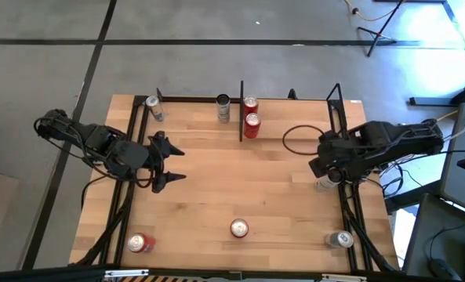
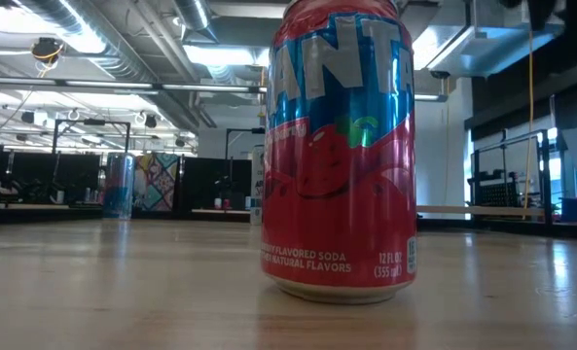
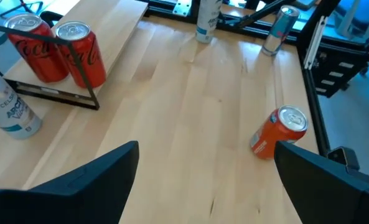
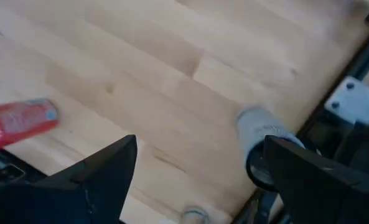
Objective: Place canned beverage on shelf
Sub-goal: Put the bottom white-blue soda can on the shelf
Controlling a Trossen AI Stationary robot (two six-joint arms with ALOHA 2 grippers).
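The shelf [image 1: 241,117] runs along the table's far edge, with a black frame, a wooden floor and an upright divider. A slim can [image 1: 223,108] stands beside it and two red cans [image 1: 252,125] stand in it; they also show in the left wrist view [image 3: 81,53]. A red Fanta can [image 1: 238,228] stands upright near the front edge and fills the low view [image 2: 342,156]. My left gripper [image 1: 177,163] is open and empty over the table's left part [image 3: 206,168]. My right gripper [image 1: 324,174] is open [image 4: 200,162] at the right side, over a slim grey can [image 4: 259,134]. One finger of my right gripper hides the place where it would meet the upright grey can, so I cannot tell whether it touches. Nothing lies between the two fingers.
A red can [image 1: 141,243] stands upright at the front left, and a silver can [image 1: 341,239] stands at the front right. Another silver can [image 1: 154,108] stands at the far left corner. A black cable loop [image 1: 299,139] lies on the wood near the right arm.
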